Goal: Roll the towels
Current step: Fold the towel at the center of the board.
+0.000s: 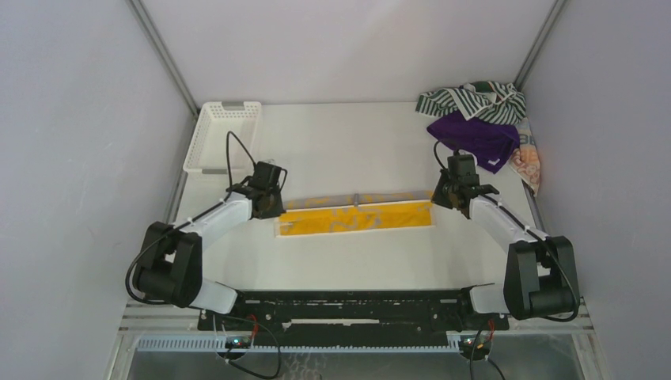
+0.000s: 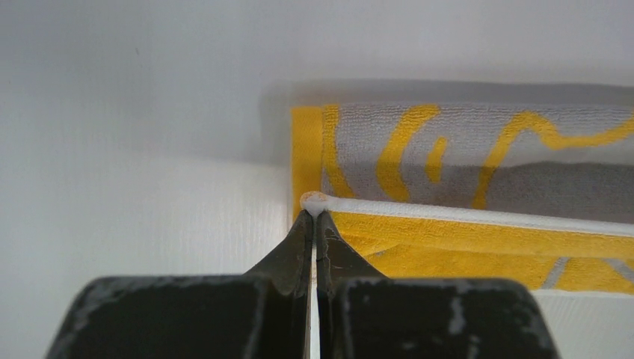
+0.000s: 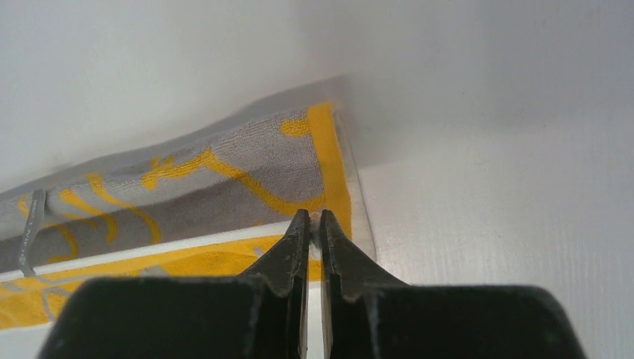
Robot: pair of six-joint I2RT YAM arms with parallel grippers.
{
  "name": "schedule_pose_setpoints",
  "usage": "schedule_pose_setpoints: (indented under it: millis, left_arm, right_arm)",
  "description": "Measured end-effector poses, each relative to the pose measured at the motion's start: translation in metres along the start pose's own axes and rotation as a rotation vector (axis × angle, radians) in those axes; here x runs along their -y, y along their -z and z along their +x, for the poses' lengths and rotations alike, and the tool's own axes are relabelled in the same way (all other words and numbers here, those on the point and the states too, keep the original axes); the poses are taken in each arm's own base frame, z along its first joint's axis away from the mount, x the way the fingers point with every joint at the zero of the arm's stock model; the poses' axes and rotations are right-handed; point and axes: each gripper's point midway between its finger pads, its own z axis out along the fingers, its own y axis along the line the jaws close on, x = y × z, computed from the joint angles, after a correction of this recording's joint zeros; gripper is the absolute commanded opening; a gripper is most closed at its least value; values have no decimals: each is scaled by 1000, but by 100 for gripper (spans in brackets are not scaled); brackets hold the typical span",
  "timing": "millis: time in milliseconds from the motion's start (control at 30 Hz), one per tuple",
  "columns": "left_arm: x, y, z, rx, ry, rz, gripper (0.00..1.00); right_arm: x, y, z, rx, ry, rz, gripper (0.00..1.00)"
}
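Wrist views: left gripper (image 2: 314,214) and right gripper (image 3: 315,218), jaws pinched tight on the yellow towel (image 1: 356,216) at its corners. Only my top view shows 3 more towels (image 1: 478,131) heaped far right.

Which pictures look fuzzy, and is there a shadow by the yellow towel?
Left wrist view: yellow towel crisp near the jaws, its far edge fuzzy with a grey shadow behind. Right wrist view: soft shadow right of the towel. Top view: even light, no glare.
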Motion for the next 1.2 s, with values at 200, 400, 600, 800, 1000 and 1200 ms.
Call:
schedule_pose_setpoints:
  millis: [200, 400, 600, 800, 1000, 1200]
  left_arm:
    - [-3, -4, 11, -20, 17, -10, 0]
    - [-4, -6, 20, -33, 17, -12, 0]
    - [-5, -5, 31, -40, 20, -9, 0]
    - [-2, 3, 23, 3, 22, 1, 0]
    - [-2, 10, 18, 28, 25, 6, 0]
    - [-2, 16, 14, 45, 30, 17, 0]
  right_arm:
    - [1, -4, 9, -23, 3, 8, 1]
    - [9, -11, 24, -69, 2, 39, 1]
    - [11, -13, 29, -82, -2, 49, 2]
    - [12, -12, 28, -79, -3, 52, 2]
    - [7, -4, 20, -42, -6, 31, 2]
    - [6, 3, 15, -18, -6, 27, 2]
